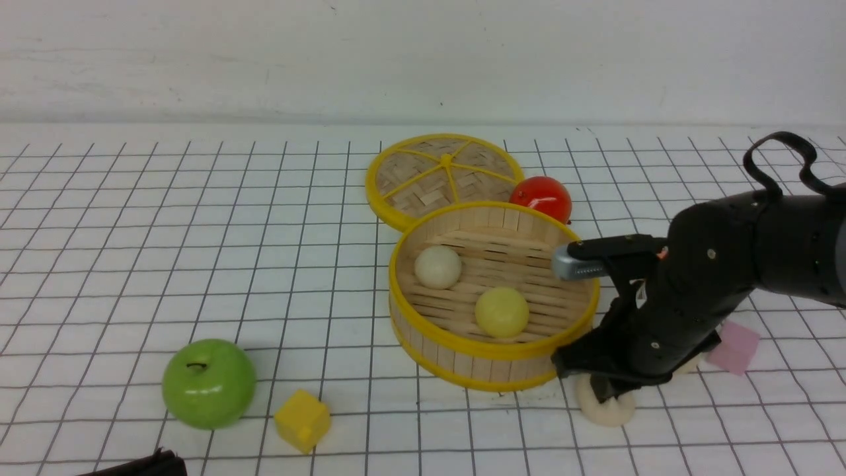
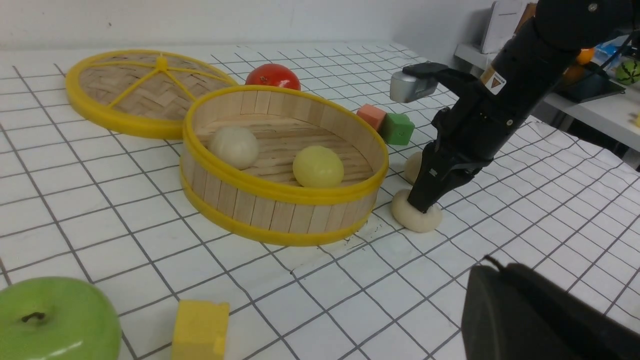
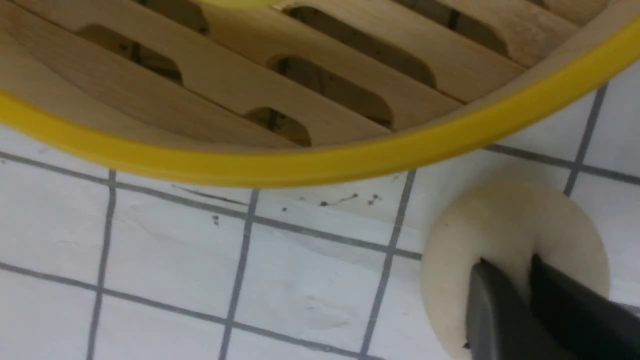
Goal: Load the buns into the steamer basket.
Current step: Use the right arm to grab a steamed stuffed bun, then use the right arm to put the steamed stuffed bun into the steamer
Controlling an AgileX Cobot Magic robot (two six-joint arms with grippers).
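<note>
The steamer basket stands mid-table, with a cream bun and the pale yellow bun inside it. A third cream bun lies on the table just outside the basket's front right wall. My right gripper points down onto it. In the right wrist view its fingers pinch the top of this bun, which looks squashed. A fourth cream bun lies behind that gripper. My left gripper is shut and empty, raised at the front left.
A green apple and a yellow cube sit at the front left. The flat woven lid and a red fruit lie behind the basket. A pink block lies right of my right arm. Orange and green blocks sit beyond it.
</note>
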